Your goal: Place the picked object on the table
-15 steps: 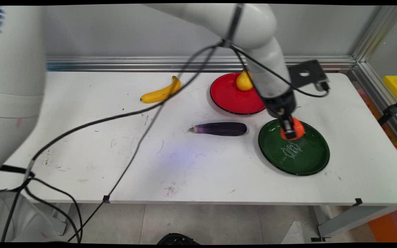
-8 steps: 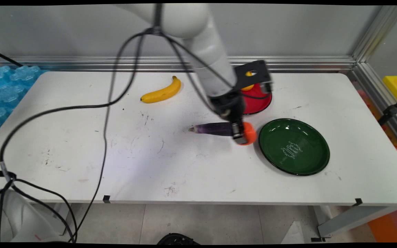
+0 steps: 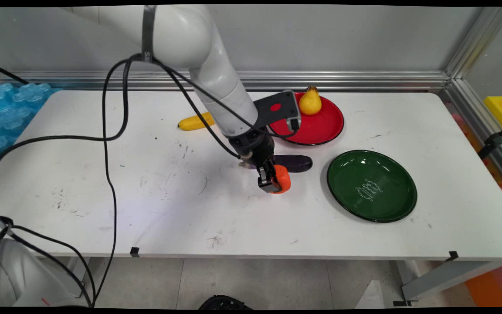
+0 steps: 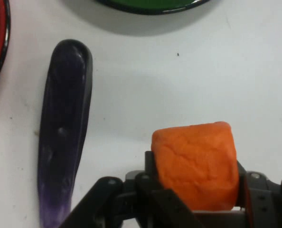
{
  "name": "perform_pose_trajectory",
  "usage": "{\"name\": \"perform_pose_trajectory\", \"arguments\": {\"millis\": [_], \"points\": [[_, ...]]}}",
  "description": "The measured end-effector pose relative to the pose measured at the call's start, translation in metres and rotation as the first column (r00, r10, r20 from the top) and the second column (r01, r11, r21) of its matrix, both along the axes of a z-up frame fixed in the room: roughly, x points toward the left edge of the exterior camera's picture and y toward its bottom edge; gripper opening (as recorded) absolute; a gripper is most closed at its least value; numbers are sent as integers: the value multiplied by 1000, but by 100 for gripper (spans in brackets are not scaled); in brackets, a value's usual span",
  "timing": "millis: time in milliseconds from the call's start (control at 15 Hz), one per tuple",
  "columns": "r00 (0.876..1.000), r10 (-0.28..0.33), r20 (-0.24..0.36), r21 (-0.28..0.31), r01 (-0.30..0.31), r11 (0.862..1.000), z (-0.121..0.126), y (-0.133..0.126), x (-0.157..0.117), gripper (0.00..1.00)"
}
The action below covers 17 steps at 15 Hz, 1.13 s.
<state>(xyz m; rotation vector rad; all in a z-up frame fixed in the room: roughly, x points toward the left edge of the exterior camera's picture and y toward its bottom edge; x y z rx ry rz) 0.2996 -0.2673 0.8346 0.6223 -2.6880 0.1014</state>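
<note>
I see my gripper (image 3: pixel 273 183) near the frame's centre, clamped on the orange block (image 3: pixel 282 179), just below the purple eggplant (image 3: pixel 292 162), whose long axis runs left-right, the green plate (image 3: pixel 371 185) lying further right.

The arm (image 3: pixel 216 83) slants down from the upper left over the table (image 3: pixel 146 196), its gripper (image 3: pixel 273 181) pointing down, clamped on an orange block (image 3: pixel 282 179).

Even, bright light falls from above on the counter (image 3: pixel 103 209). The green plate (image 3: pixel 371 185) bears small glints on its far rim and casts a soft shadow leftward. The hand view looks slightly soft.
</note>
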Motion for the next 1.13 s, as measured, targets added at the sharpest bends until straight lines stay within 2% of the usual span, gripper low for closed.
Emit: {"name": "perform_pose_trajectory", "arguments": {"millis": [467, 800, 867, 1133], "points": [[999, 14, -37, -2, -15, 1000, -47, -12, -14, 0], [999, 12, -48, -10, -13, 1000, -63, -16, -18, 0], [999, 10, -53, -14, -11, 1000, -65, -17, -19, 100], [998, -5, -67, -30, 3, 1000, -60, -16, -19, 100]]}}
